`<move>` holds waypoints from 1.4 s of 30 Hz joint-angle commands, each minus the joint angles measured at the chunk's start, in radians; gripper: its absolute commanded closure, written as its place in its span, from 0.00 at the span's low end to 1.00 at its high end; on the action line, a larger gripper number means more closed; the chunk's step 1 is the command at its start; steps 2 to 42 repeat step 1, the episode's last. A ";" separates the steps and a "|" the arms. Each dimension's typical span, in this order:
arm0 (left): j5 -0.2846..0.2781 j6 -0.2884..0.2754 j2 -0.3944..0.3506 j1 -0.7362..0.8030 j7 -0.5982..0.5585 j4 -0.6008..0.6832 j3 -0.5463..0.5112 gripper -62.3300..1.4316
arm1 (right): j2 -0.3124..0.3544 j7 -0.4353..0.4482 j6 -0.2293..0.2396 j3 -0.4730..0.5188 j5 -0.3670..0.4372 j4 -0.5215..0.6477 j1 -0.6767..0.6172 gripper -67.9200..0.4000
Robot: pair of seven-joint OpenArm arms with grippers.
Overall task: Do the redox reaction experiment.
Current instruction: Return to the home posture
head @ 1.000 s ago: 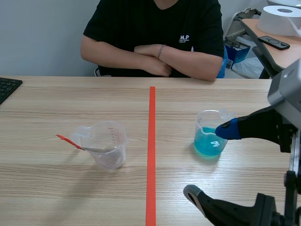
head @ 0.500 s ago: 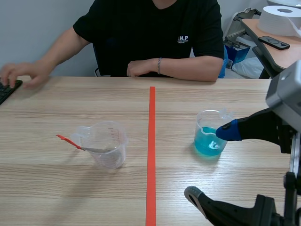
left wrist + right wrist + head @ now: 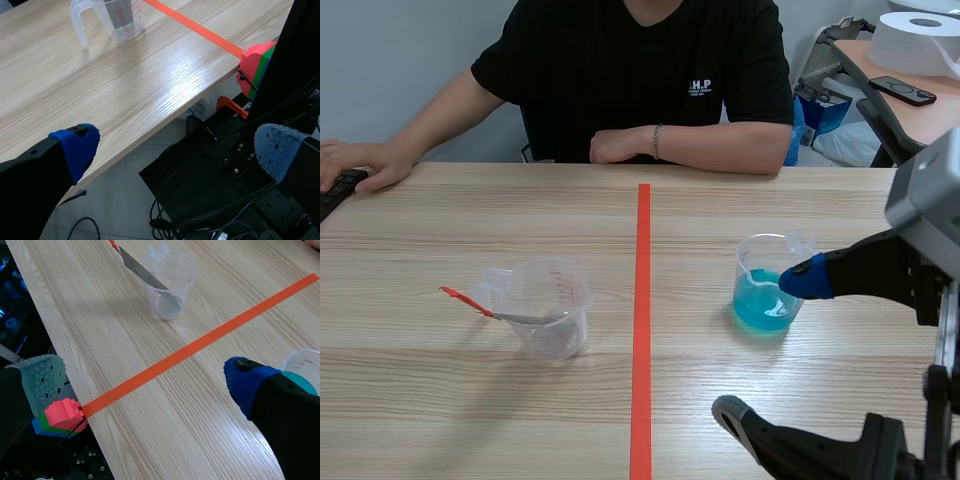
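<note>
The right end effector (image 3: 770, 345) stands open at the lower right of the scene view. Its blue pad (image 3: 807, 277) is at the rim of the cup of blue liquid (image 3: 760, 300), right of the tape line (image 3: 642, 300). The clear cup (image 3: 552, 310) sits left of centre, a red-handled spatula (image 3: 470, 300) leaning in it. The left end effector (image 3: 177, 147) is open too, out past the table (image 3: 75, 90) edge. A person's hand (image 3: 360, 160) rests on a keyboard (image 3: 332, 192) at upper left.
</note>
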 commanded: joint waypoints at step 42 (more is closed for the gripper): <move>-0.064 -0.003 0.000 0.002 -0.016 0.023 -0.001 0.00 | -0.001 0.015 0.003 0.005 0.008 0.005 0.014 0.00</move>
